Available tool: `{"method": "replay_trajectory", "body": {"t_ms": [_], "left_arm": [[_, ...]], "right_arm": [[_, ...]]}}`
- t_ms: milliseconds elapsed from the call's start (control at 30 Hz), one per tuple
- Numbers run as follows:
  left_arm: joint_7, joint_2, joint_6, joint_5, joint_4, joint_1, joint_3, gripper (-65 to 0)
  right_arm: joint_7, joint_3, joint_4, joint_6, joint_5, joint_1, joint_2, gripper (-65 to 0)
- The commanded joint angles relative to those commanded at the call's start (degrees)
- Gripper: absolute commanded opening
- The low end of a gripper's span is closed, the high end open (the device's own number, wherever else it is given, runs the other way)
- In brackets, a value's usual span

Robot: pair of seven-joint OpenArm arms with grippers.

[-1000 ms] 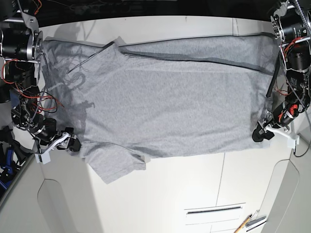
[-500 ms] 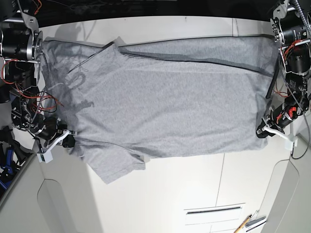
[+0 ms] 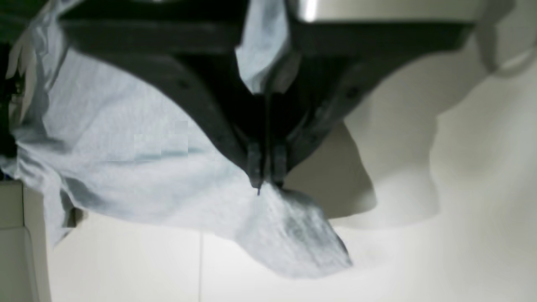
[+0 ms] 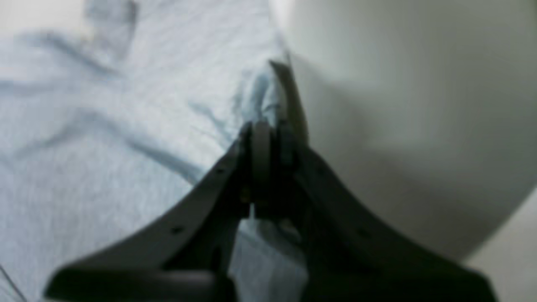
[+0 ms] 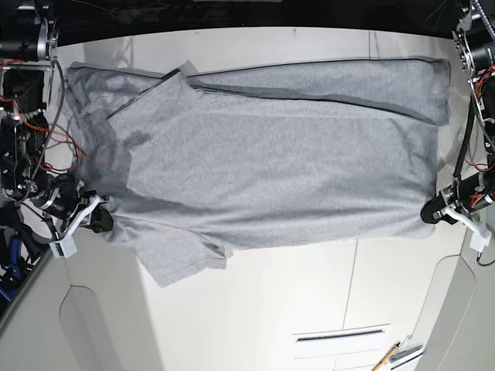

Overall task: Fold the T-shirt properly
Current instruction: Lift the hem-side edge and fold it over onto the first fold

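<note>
The light grey T-shirt (image 5: 271,162) lies on the white table (image 5: 255,309) with its far side folded over, plain side up, with the sleeves toward the view's left. My left gripper (image 5: 431,212) is at the shirt's near right corner. In the left wrist view it (image 3: 265,184) is shut on a pinch of the shirt (image 3: 126,142), and the cloth hangs a little above the table. My right gripper (image 5: 103,219) is at the shirt's near left edge beside the sleeve. In the right wrist view it (image 4: 268,130) is shut on the shirt's edge (image 4: 84,126).
A slot handle (image 5: 340,334) is set in the table's near part, with a pencil-like tool (image 5: 390,355) beside it. Red wires (image 5: 46,147) hang from the arm on the view's left. A blue object (image 5: 11,255) is off the table's left edge.
Both grippers have moved outward, away from each other, with the shirt's near edge in them. That edge is now drawn straighter, and the right corner reaches further right.
</note>
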Motion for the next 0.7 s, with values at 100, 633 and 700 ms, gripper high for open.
{"method": "replay_trajectory", "body": {"t_ms": [100,633,700], "left_arm": [[3.76,-1.51,0.00,-3.26,0.68,0.02,0.02,-65.0],[16.83,-6.75,0.00,-12.98,12.72,12.44,0.02,-65.0],[16.61,-6.73,0.00,-12.37,15.96,15.76,0.00,-65.0]], "right_arm": [[0.00,0.07,6.19,-0.02,1.53,-4.35,1.92,-65.0],[-4.09,11.32,19.08,0.17,7.13,-20.11,3.50,-65.0],[-4.07,12.04,19.08,0.17,8.33,-22.25,3.50,-65.0]]}}
